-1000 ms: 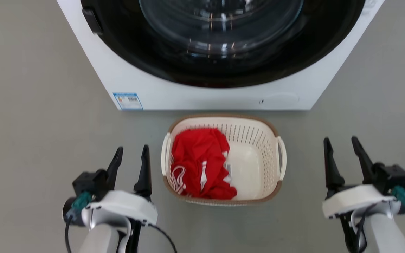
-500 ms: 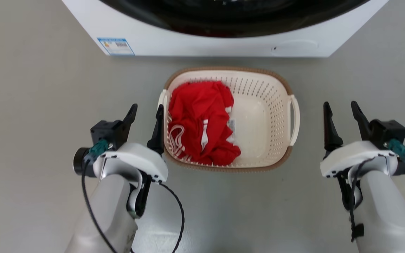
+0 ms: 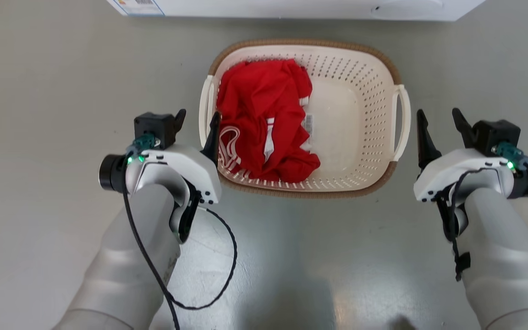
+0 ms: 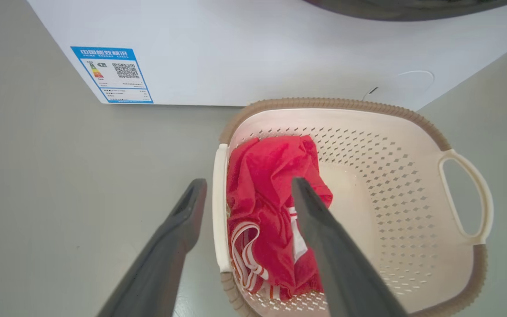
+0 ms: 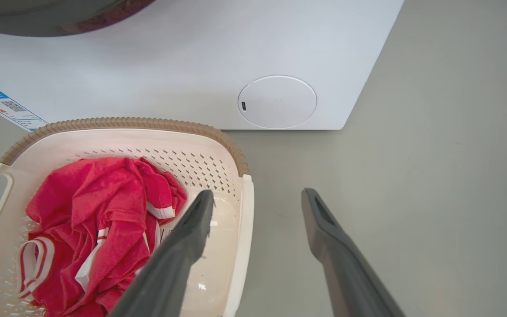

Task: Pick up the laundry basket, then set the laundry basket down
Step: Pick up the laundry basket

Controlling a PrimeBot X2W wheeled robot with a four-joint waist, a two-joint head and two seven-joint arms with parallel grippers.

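Note:
The laundry basket (image 3: 368, 114) stands on the floor before me, cream with a brown rim, holding a red garment (image 3: 264, 114). My left gripper (image 3: 198, 114) is open at the basket's left side. In the left wrist view the white left handle (image 4: 219, 211) shows between the fingers of the left gripper (image 4: 249, 182). My right gripper (image 3: 437, 113) is open just right of the right handle (image 3: 404, 120). In the right wrist view that handle (image 5: 242, 229) lies between the fingers of the right gripper (image 5: 258, 193). Neither gripper holds anything.
A white washing machine (image 3: 291, 7) stands right behind the basket, its front panel (image 4: 236, 53) carrying a blue label (image 4: 112, 75) and a round cover (image 5: 277, 102). Grey floor (image 3: 39, 91) spreads to both sides and in front of the basket.
The head camera has tilted down, so the basket looks nearer and the machine has slid up mostly out of view. Both grippers have come in toward the basket's handles, the left one closest.

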